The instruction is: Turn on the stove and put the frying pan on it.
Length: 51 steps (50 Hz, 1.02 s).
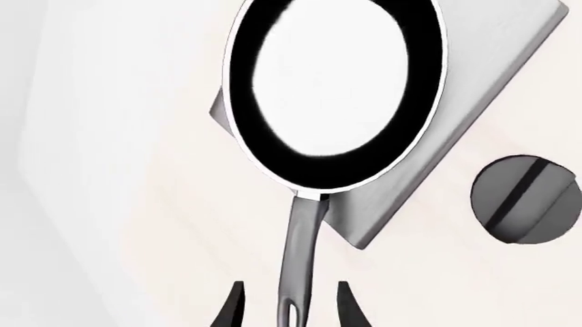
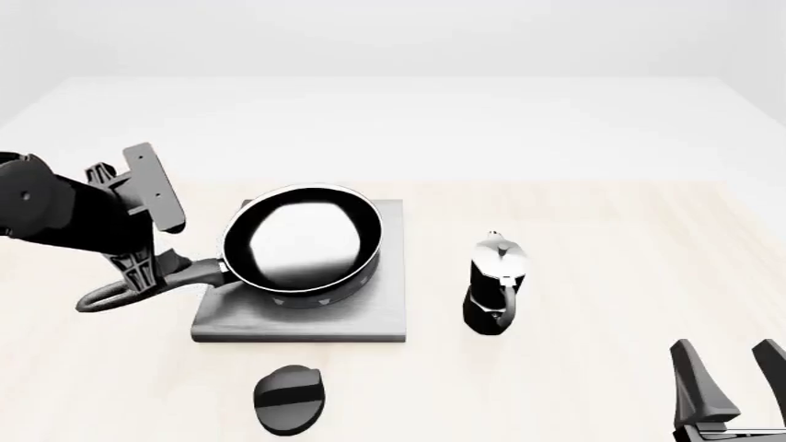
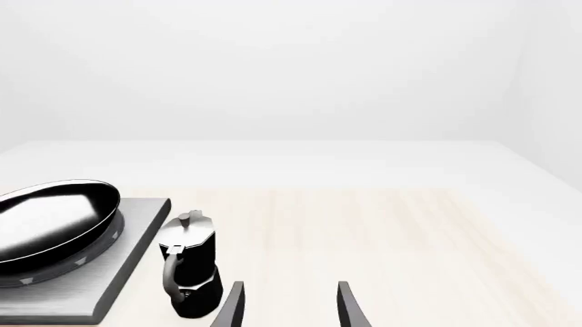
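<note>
Straddling pan handle [image 1: 296, 272], left end effector [image 1: 289, 306] open

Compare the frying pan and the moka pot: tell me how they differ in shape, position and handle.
The frying pan is wide, shallow and round; the moka pot is narrow and tall. The pan sits on the stove; the pot stands on the bare table to its right. The pan's long handle sticks out sideways between the open fingers of the left gripper; the pot's short handle curves down its side. Both are glossy black with pale reflective parts.
</note>
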Available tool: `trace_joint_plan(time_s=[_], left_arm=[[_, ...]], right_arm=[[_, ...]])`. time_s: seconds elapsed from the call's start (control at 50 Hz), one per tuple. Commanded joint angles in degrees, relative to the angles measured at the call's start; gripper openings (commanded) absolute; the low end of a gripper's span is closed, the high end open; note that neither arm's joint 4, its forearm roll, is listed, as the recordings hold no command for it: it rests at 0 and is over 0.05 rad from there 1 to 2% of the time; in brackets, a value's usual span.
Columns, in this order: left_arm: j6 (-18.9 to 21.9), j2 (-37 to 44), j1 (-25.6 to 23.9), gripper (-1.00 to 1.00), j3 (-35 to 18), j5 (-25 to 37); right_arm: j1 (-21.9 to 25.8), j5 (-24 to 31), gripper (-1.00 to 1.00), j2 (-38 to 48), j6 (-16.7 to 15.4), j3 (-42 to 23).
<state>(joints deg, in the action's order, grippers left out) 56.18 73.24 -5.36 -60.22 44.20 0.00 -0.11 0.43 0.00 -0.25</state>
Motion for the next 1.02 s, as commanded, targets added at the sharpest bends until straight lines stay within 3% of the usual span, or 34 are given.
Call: trace_joint_plan(time_s=[0.02, 0.2, 0.36, 0.7, 1.02], left_arm=[[-5.07, 1.55, -6.13, 1.00, -4.21, 1.27], [-5.90, 0.65, -8.09, 1.00, -5.44, 1.98], [-9.22, -0.29, -11.01, 1.00, -9.01, 3.54], [-14.83, -2.72, -16.18, 1.00, -9.86, 2.97], [-19.23, -11.09, -19.38, 1.00, -7.76, 0.35]], right_arm=[[0.00, 0.00, 1.00, -0.02, 0.00, 0.00], [-0.01, 0.00, 1.00, 0.00, 0.00, 0.00], [0.01, 0.00, 1.00, 0.01, -0.02, 0.00], [0.00, 0.00, 1.00, 0.00, 0.00, 0.00], [0.00, 0.00, 1.00, 0.01, -0.02, 0.00]])
